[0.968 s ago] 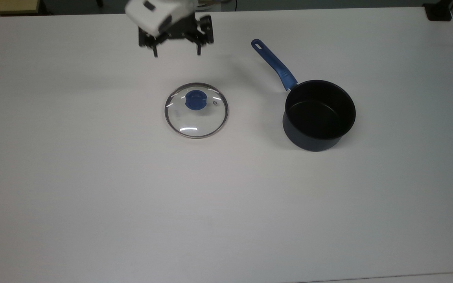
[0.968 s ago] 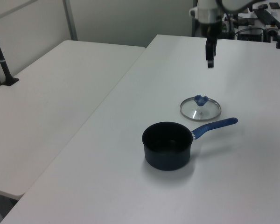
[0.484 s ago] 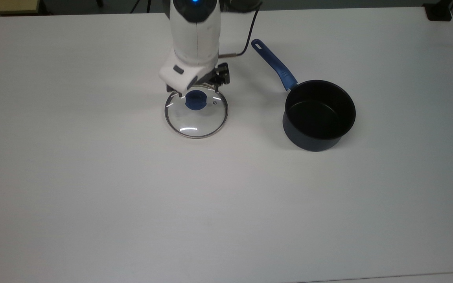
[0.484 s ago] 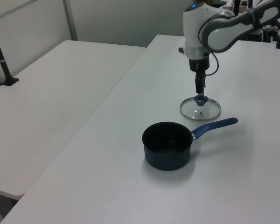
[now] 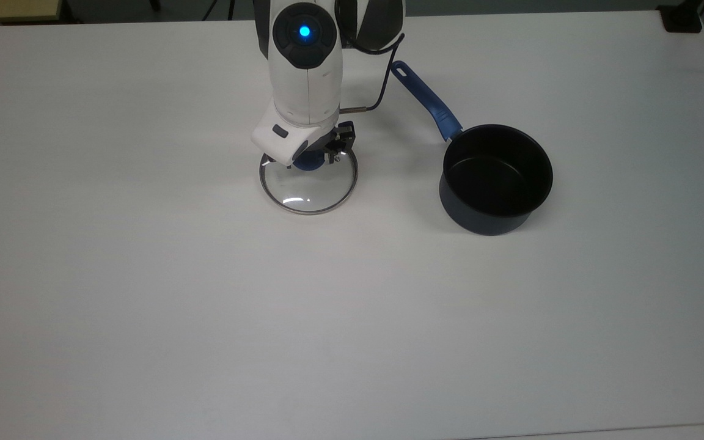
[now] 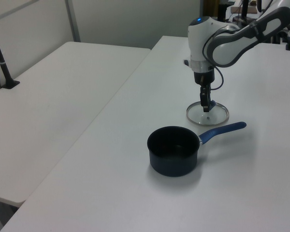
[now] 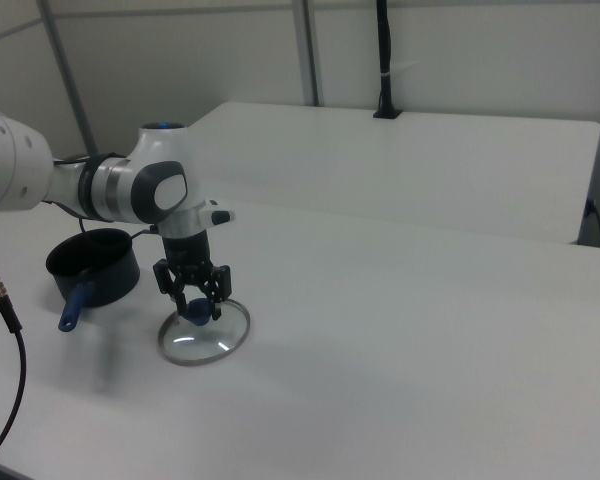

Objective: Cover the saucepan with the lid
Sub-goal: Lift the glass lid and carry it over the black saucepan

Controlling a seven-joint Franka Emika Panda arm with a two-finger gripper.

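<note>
Hovering low, your gripper (image 7: 195, 305) is straddling the lid (image 5: 309, 189) knob with fingers spread, not gripping; pan (image 5: 496, 177) is sitting apart.

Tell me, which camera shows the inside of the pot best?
The top view: it looks down into the saucepan, showing its whole black inside. The left view shows it at a slant. The right view shows mostly its outer wall, behind the arm.

A white bench (image 5: 144, 305) carries two items: the glass lid (image 5: 309, 189) lying flat, and the dark saucepan (image 5: 497, 178) standing upright, well apart, to the top view's right of the lid.
</note>
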